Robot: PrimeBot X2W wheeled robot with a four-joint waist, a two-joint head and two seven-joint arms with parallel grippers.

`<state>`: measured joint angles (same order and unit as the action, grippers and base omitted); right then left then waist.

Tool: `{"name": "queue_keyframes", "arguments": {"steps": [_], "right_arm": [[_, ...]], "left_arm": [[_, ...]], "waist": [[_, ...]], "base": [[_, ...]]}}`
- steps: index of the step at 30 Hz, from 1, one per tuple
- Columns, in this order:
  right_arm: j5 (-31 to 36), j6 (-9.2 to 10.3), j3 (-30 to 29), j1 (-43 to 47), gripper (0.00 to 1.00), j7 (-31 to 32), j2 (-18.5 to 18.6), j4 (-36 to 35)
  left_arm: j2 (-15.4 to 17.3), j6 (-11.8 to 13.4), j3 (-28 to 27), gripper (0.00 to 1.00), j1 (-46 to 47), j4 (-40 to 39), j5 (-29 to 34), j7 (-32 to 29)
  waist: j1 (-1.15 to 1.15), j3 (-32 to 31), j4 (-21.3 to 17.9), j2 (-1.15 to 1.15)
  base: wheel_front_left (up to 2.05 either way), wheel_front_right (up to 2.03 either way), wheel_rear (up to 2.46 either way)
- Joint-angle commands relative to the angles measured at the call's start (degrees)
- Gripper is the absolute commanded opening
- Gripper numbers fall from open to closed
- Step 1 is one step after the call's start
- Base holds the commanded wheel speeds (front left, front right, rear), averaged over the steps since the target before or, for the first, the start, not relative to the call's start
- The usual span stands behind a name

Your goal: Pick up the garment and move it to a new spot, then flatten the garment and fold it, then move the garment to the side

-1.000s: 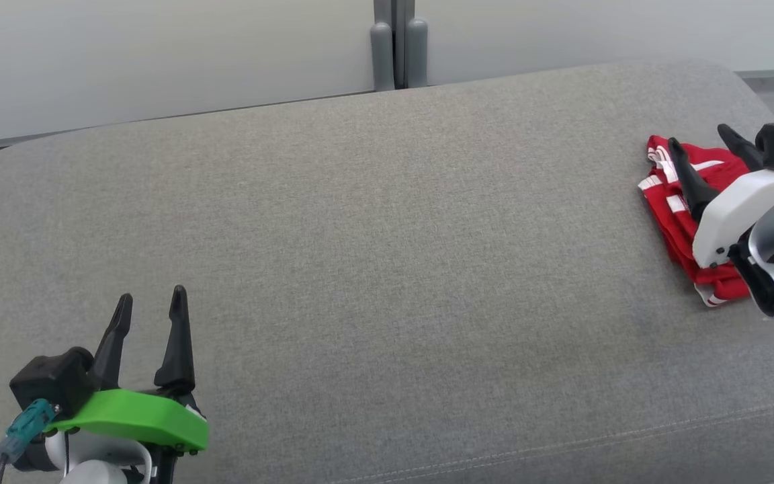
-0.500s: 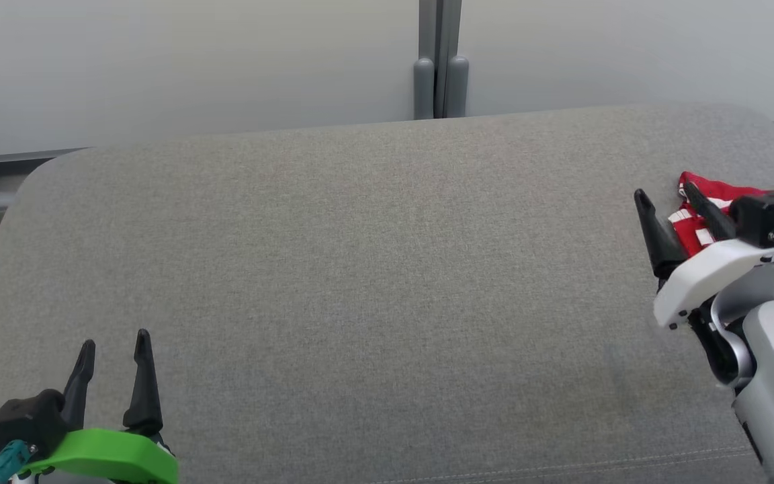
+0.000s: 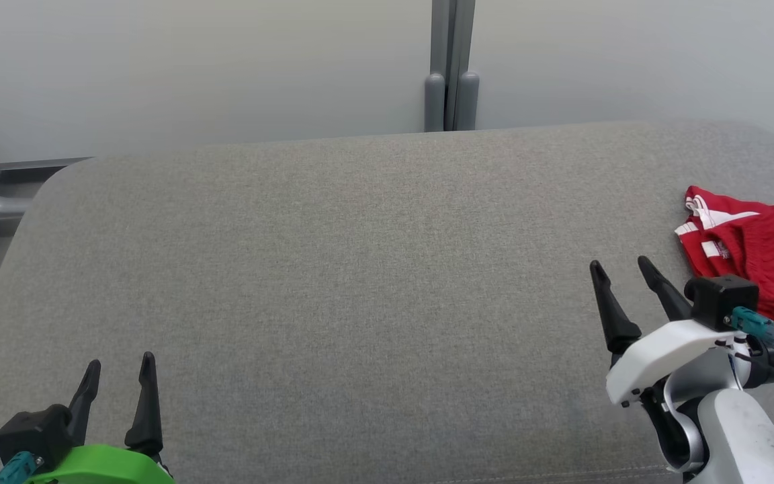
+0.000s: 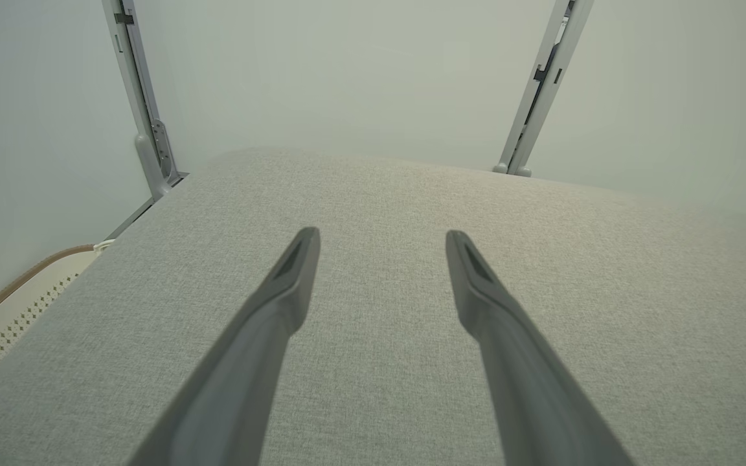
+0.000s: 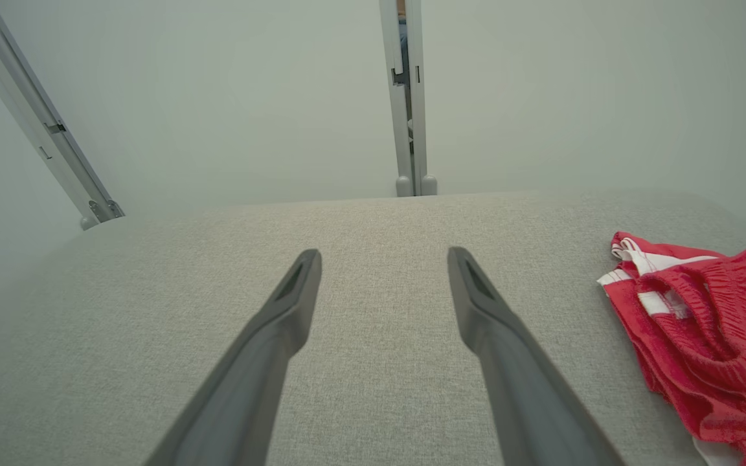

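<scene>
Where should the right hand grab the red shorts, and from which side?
Probably the gathered waistband: it stands up as a ridge on the red shorts. Come from the left, where the open right hand sits.

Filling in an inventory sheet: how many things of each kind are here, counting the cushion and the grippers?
garment: 1
grippers: 2 (left gripper, right gripper)
cushion: 1
Total: 4
</scene>
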<state>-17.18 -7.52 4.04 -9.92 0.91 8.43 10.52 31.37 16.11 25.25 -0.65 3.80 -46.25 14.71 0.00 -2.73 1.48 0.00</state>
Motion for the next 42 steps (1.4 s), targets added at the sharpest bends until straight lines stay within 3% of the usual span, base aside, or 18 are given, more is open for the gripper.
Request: {"name": "queue_keyframes", "arguments": {"steps": [1,14,42], "right_arm": [[0.71,0.07,-0.33,1.31,1.00,0.48,-0.67,-0.98],[3.00,0.07,-1.79,6.97,1.00,1.35,-4.85,-4.72],[0.68,0.07,-0.72,10.66,1.00,0.38,-5.50,-4.70]], "left_arm": [[0.06,-0.39,-0.14,1.00,-0.10,0.26,0.42,0.15],[-1.67,-0.66,0.86,1.00,-0.44,1.43,0.97,0.06],[-1.83,-0.26,3.01,1.00,0.77,1.21,0.46,-2.66]], "waist": [[0.00,-0.22,-0.08,0.00],[0.00,-1.55,0.02,0.00],[0.00,-3.36,0.05,0.00]], "base": [[0.00,0.00,0.00],[0.00,0.00,0.00],[0.00,0.00,0.00]]}}
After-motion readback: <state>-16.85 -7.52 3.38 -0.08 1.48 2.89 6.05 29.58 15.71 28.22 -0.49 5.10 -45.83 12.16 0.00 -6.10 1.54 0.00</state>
